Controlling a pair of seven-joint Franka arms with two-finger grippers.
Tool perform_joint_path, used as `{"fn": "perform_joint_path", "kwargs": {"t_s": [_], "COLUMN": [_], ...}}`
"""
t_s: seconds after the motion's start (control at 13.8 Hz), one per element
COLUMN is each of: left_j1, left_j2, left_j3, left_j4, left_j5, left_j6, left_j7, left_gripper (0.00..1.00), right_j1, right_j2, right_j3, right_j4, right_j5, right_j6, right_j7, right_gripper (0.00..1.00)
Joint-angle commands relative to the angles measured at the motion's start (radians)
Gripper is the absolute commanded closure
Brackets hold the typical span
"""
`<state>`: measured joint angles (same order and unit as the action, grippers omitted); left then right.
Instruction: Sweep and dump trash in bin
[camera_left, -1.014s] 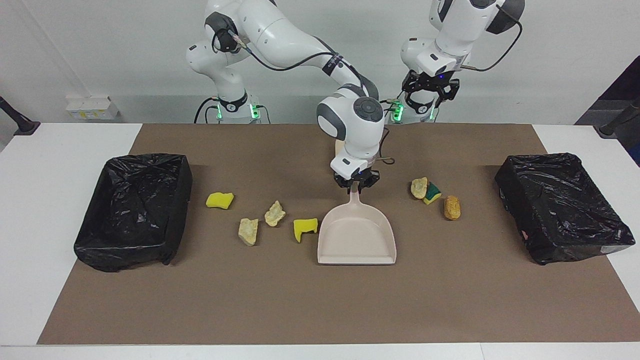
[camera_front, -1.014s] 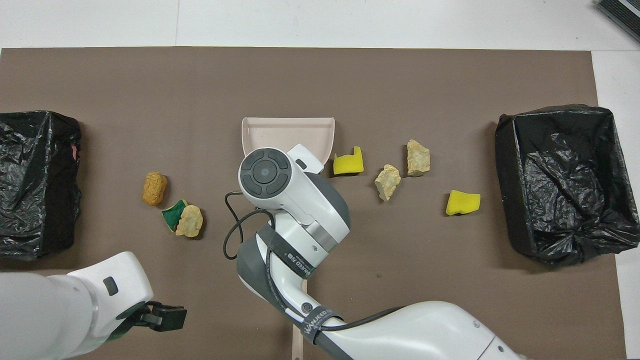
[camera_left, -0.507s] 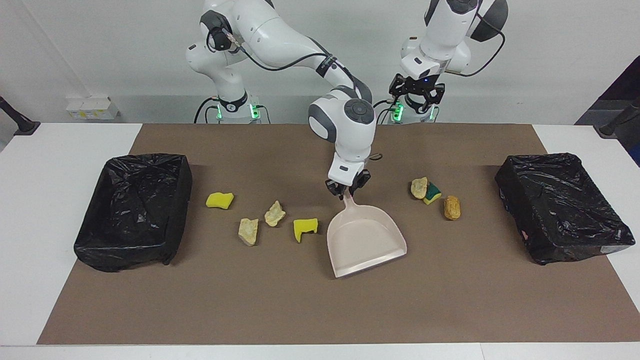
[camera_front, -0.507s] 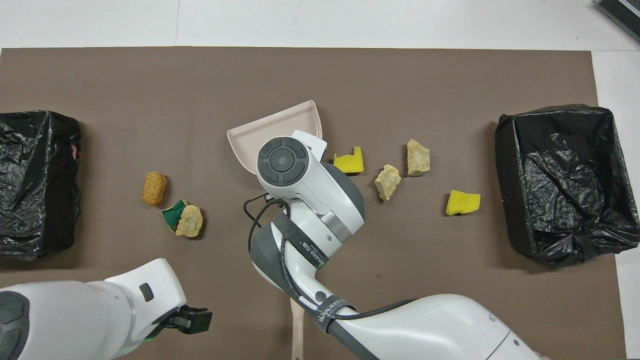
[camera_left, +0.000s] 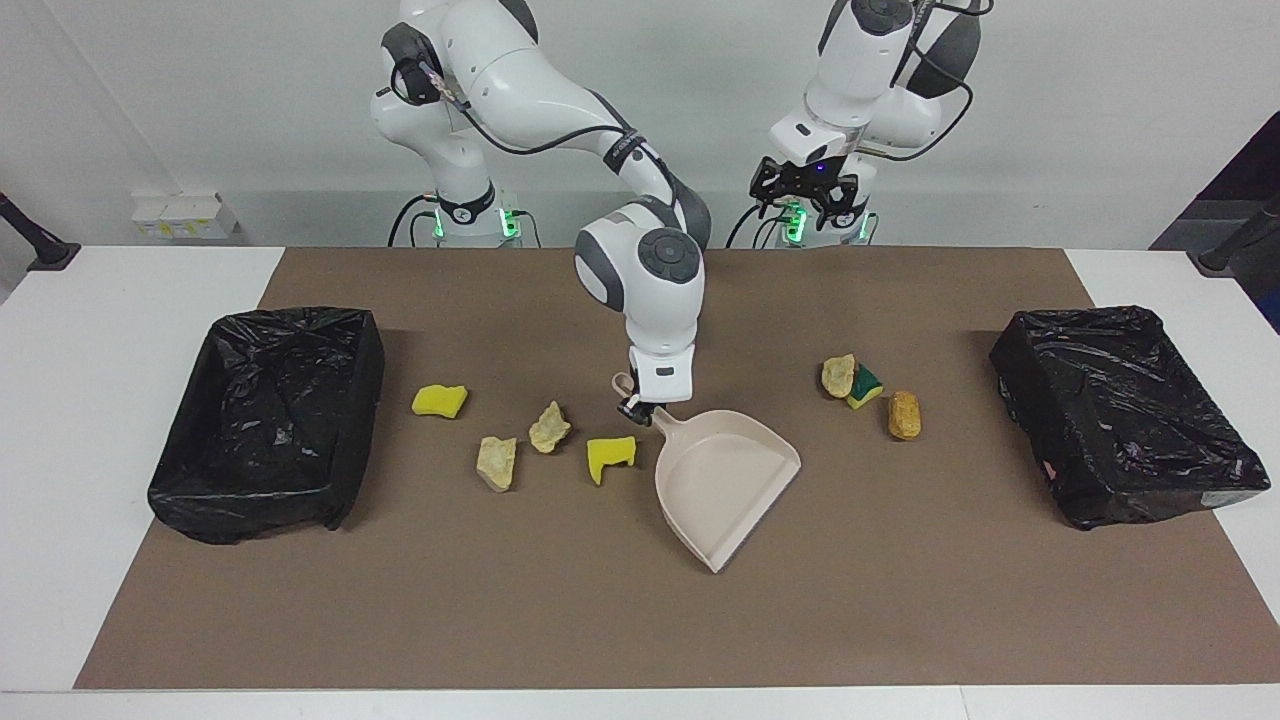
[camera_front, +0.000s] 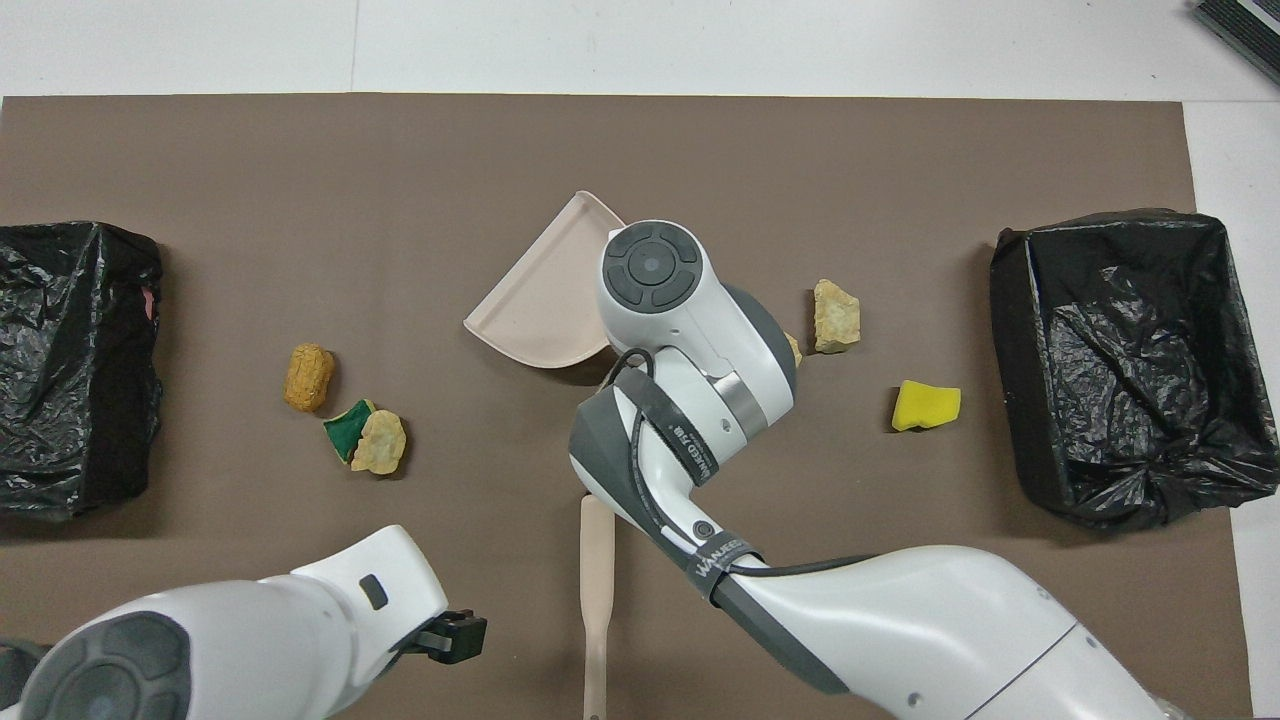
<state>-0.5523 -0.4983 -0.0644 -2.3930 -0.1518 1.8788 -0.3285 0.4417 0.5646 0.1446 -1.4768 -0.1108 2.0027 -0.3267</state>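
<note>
Moved: pale pink plastic dustpan (camera_left: 725, 475) has swung its mouth toward the lower right of the facing frame as the right arm shifted sideways.
Left bin: black-bagged rectangular bin (camera_left: 268, 420), left edge of frame, looks empty.
Trash, left cluster: four yellow and beige foam chunks (camera_left: 548, 427) left of centre.
Right gripper (camera_left: 640, 408): centre frame, fingers clamped on the dustpan handle, apparently angling it to catch sweepings.
Trash, right cluster: three chunks (camera_left: 862, 386), right of centre.
Left gripper (camera_left: 808, 195): top centre-right, fingers spread, empty, moving toward the beige stick.
Right bin: matching black-lined bin (camera_left: 1120, 410), no trash visible.
Tool: beige flat stick (camera_front: 597, 590), bottom centre overhead, untouched.
</note>
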Motion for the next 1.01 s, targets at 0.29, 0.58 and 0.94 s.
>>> {"fn": "perform_joint_path", "kwargs": {"t_s": [0.29, 0.58, 0.94], "left_j1": [-0.285, -0.363, -0.408], "left_j2": [0.279, 0.294, 0.297], "left_j3": [0.015, 0.015, 0.014], "left_j4": [-0.031, -0.089, -0.117], "left_j5": [-0.009, -0.009, -0.009], "left_j6": [0.295, 0.379, 0.405], "left_j7": [-0.328, -0.408, -0.524], "left_gripper": [0.0, 0.0, 0.0], "right_j1": [-0.069, -0.135, -0.175], "right_j2": [-0.043, -0.116, -0.169], "right_j3": [0.01, 0.009, 0.009], "right_j4": [-0.059, -0.132, -0.212], "right_j5": [-0.053, -0.059, -0.098], "right_j6": [0.002, -0.036, -0.029], "right_j7": [-0.383, -0.612, -0.749], "right_gripper": [1.0, 1.0, 1.0]}}
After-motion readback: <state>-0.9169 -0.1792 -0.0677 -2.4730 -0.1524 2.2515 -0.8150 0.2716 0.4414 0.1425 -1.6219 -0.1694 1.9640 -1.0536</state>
